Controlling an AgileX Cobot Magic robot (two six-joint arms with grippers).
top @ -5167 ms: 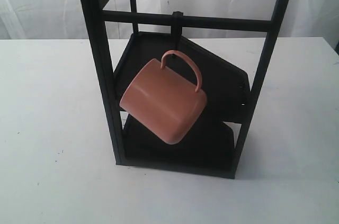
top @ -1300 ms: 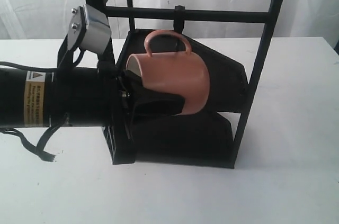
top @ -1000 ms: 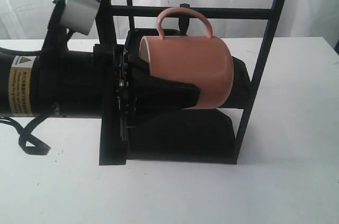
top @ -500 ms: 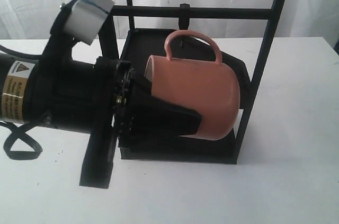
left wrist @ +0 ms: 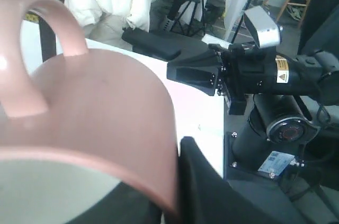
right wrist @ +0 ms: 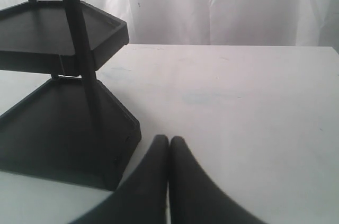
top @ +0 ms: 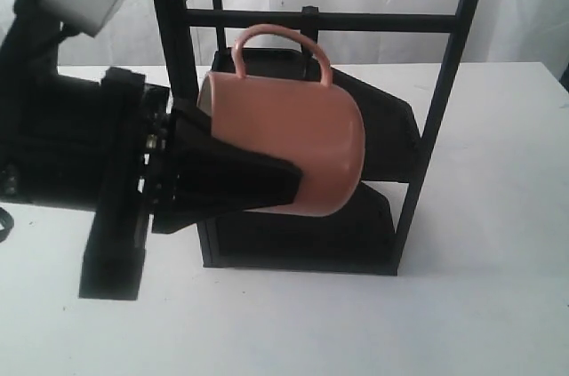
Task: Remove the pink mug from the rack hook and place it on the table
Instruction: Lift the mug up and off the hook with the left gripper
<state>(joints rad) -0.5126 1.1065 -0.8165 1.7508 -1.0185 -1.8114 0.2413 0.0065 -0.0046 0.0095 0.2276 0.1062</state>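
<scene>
My left gripper (top: pixel 283 173) is shut on the pink mug (top: pixel 293 140), one finger (top: pixel 240 185) outside the wall and the other hidden inside. The mug lies on its side in the air in front of the rack (top: pixel 444 83), handle up, just below and left of the rack hook (top: pixel 308 19). The handle looks free of the hook. Seen from the left wrist, the mug (left wrist: pixel 100 107) fills the view beside one finger (left wrist: pixel 206 187). My right gripper (right wrist: pixel 169 142) is shut and empty, low over the table (right wrist: pixel 243 97) beside the rack's trays (right wrist: pixel 58 28); it also shows as the right gripper (left wrist: pixel 177 73).
The rack's two black tray shelves (top: pixel 382 127) stand behind the mug, on the white table (top: pixel 480 305). The left arm's body (top: pixel 71 154) fills the left side. In the left wrist view the right arm (left wrist: pixel 275 75) sits across the table, with chairs and stands behind it.
The mug, hanging tilted on the hook five seconds ago, is now in my left gripper. Over the last second it has come off the hook and moved left, toward the camera.
</scene>
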